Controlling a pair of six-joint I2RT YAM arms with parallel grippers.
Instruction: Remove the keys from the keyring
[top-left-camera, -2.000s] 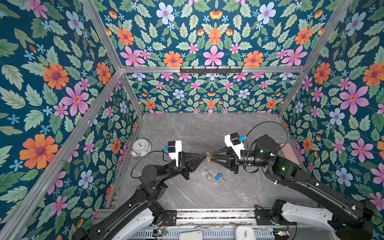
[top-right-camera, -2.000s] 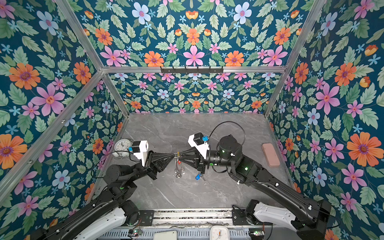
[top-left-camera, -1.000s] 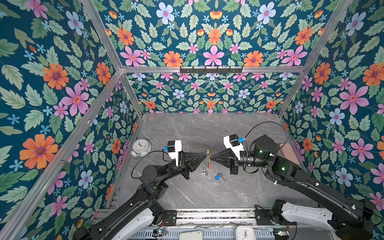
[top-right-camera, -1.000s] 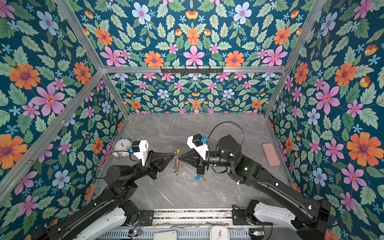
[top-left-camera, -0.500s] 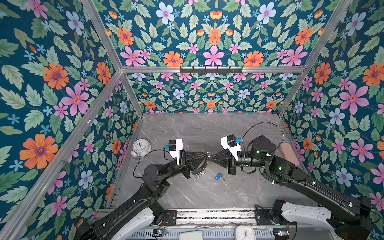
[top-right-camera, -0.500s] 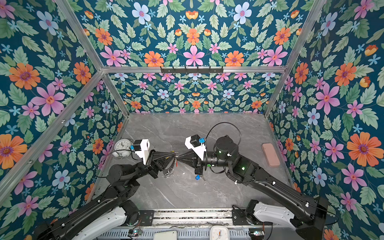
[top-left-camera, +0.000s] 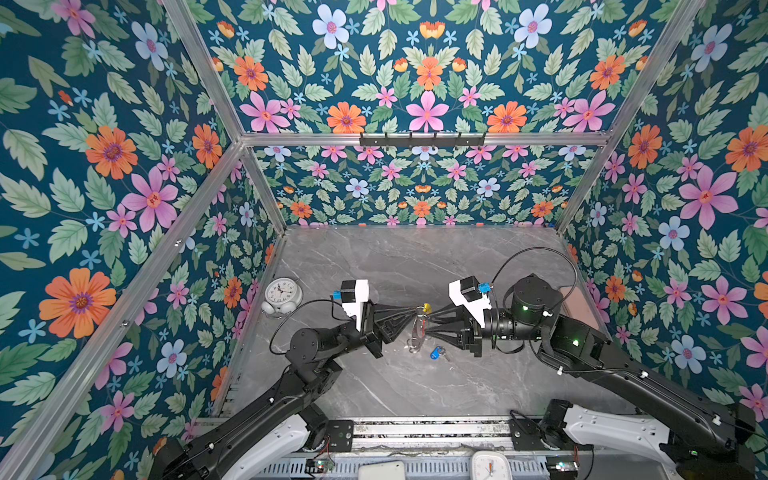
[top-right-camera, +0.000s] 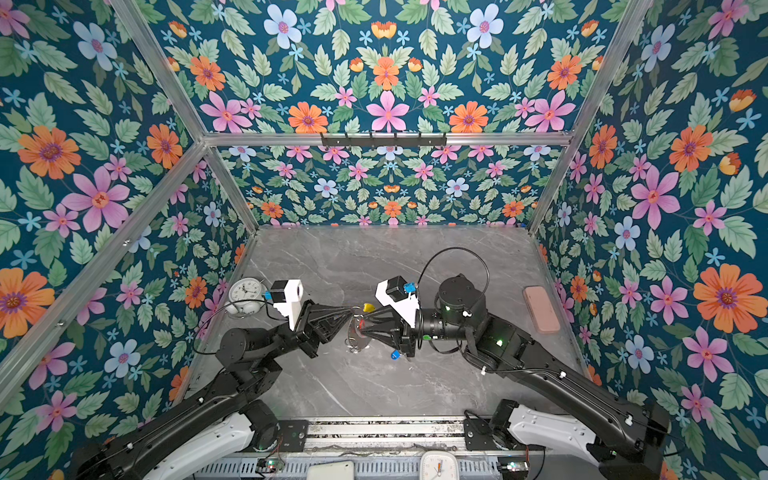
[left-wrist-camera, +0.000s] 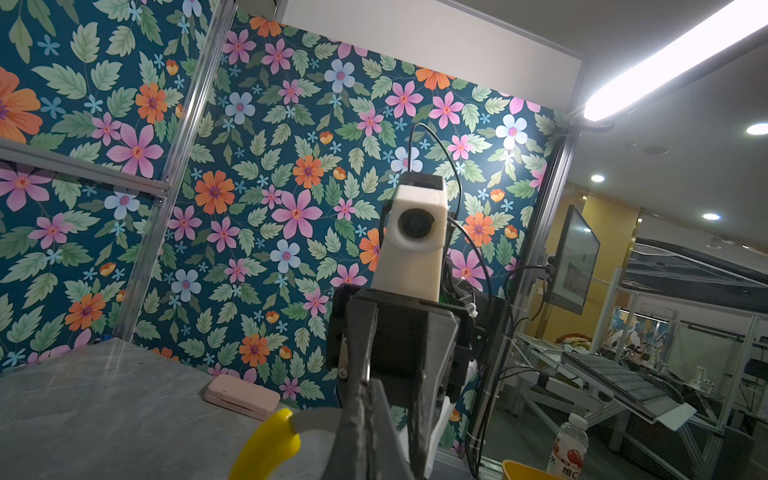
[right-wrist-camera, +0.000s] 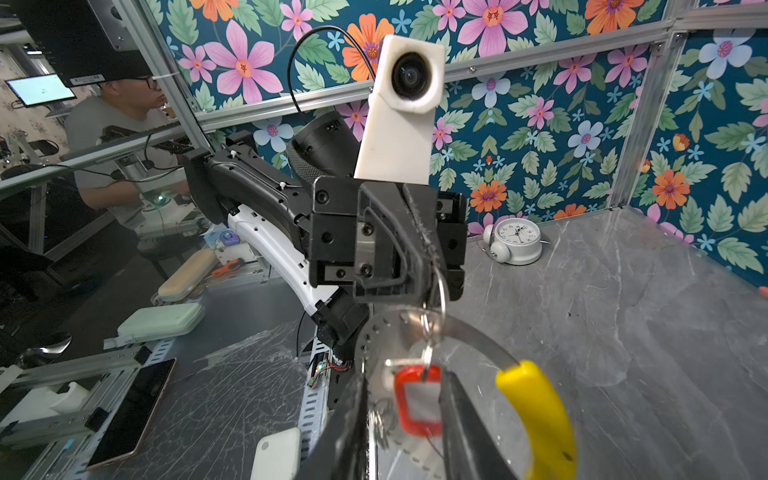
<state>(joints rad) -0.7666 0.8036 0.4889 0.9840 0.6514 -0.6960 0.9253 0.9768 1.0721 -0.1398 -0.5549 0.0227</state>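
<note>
Left hand (right-wrist-camera: 430, 286) clamps the flat grey metal keyring (right-wrist-camera: 473, 334), yellow-sleeved, upright above the bench (top-left-camera: 395, 266) centre so its red-tagged silver key (right-wrist-camera: 417, 401) hangs between the right hand's (right-wrist-camera: 404, 380) slightly parted jaws. The blue-tagged silver key (top-left-camera: 435, 353) lies detached just right.

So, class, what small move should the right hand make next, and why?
Probably close the right hand on the red tag: its jaws stand open either side of it, the left hand holds the keyring up, and the blue-tagged key lies on the table.
</note>
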